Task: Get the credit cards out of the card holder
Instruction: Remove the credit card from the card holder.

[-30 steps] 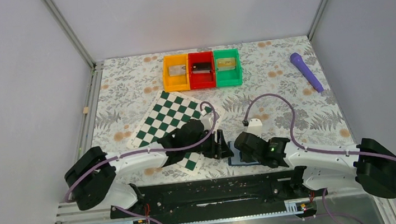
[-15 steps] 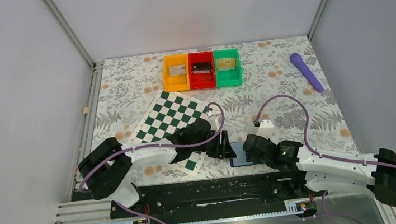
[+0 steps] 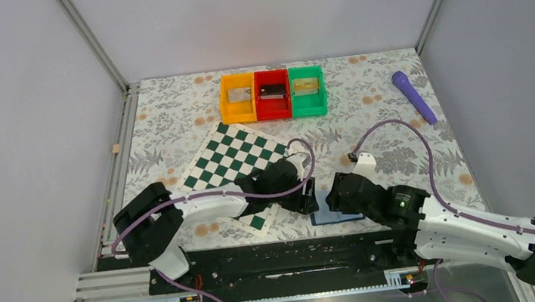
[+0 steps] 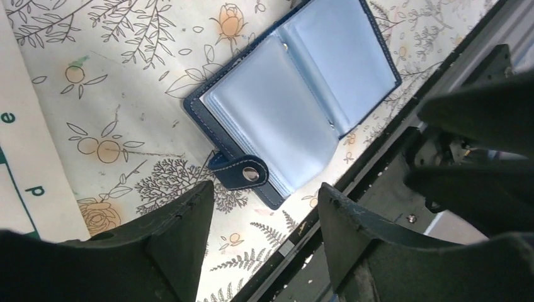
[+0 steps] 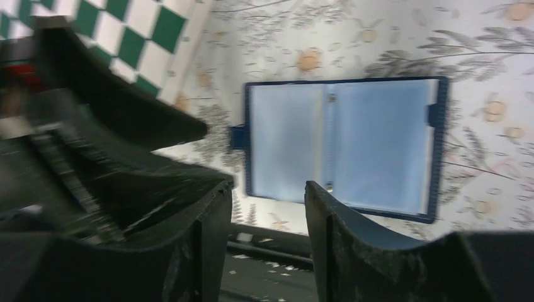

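Card holder (image 4: 296, 100) lies open and flat at near edge of tabletop (image 3: 168, 109), between both arms, spread so pockets face up. Left claw (image 4: 264, 192) open, empty, hovering over snap tab (image 4: 242, 171). Right claw (image 5: 264, 194) open too, nothing gripped. Wrist views show clear sleeves, apparently empty; top view can't resolve that. Only top view shows credit cards (image 3: 306, 85) in coloured bins (image 3: 274, 112) near far edge. Task looks done.

Floral table (image 3: 161, 110): chessboard (image 3: 229, 161) left, bin row (image 3: 275, 113) far edge, purple microphone (image 3: 414, 96) rt, open card holder (image 4: 302, 100) near edge.
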{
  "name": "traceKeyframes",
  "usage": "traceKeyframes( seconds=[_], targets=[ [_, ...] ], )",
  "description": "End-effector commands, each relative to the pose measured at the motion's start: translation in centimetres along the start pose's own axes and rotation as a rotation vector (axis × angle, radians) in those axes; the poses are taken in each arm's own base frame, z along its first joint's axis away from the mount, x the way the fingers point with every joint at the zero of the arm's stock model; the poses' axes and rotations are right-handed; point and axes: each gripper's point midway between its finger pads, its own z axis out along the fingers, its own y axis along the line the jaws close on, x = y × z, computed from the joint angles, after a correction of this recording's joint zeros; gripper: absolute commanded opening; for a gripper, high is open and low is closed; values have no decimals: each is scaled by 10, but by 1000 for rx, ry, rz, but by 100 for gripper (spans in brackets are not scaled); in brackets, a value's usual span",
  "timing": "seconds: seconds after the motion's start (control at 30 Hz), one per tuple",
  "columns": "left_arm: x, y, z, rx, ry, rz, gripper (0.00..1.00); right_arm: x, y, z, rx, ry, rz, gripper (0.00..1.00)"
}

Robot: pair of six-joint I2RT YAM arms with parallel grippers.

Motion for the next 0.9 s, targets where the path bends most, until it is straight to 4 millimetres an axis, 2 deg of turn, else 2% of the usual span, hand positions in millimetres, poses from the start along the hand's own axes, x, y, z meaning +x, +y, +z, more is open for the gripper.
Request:
traceKeyframes(
  seconds=[0.0, 0.1, 0.17, 0.27, 0.4, 0.6, 0.67, 0.8, 0.87],
  targets=[
    [-13, 9, 9, -75, -35, 50, 61, -16, 49, -16, -213, -21, 67, 51],
    [-9, 18, 12, -113, -19, 46, 58, -18, 50, -13, -207, -33, 64, 49],
    [-9, 18, 13, -112, -26, 43, 55, -17, 41, -6, -169, -46, 59, 49],
    [-9, 20, 14, -116, -35, 43, 51, -12, 27, 3, -116, -63, 53, 55],
    [-8, 23, 17, -128, -28, 45, 53, -7, 16, 9, -81, -66, 42, 59],
    [-5, 30, 22, -152, -24, 49, 54, -8, 14, 10, -74, -77, 35, 59],
    [-4, 29, 23, -144, -17, 46, 48, -6, 10, 13, -60, -79, 27, 59],
    [-7, 18, 18, -98, -34, 26, 22, 3, 2, 24, 1, -56, -14, 65],
    [-4, 12, 14, -56, -37, 7, 13, 6, 2, 29, 17, -39, -38, 67]
  ],
)
